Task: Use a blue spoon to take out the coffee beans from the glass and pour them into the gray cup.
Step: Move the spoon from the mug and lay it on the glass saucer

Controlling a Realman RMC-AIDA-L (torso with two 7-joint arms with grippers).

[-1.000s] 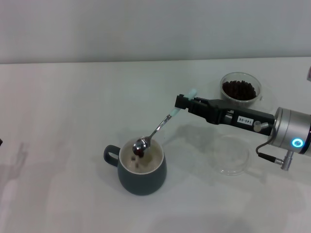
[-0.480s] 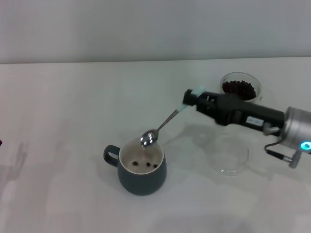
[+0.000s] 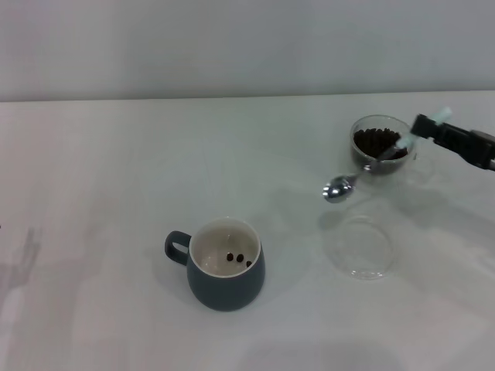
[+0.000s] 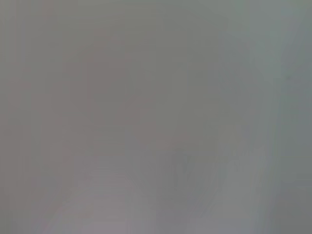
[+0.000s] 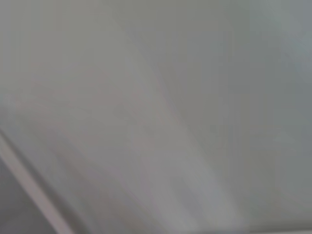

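The right claw (image 3: 428, 128), clamped on the blue spoon (image 3: 370, 165), has swung back from the gray cup (image 3: 225, 264) to the glass (image 3: 382, 146). The spoon's bowl hangs empty beside it. Three coffee beans (image 3: 238, 259) lie in the cup, so putting the spoon down looks due.

The right arm is seen entering from the right edge of the head view, stretched out above the desk. Its end effector (image 3: 428, 126) is closed on the handle of the blue spoon (image 3: 370, 164), which is held slanting downward toward the robot's left. The left arm is not seen.
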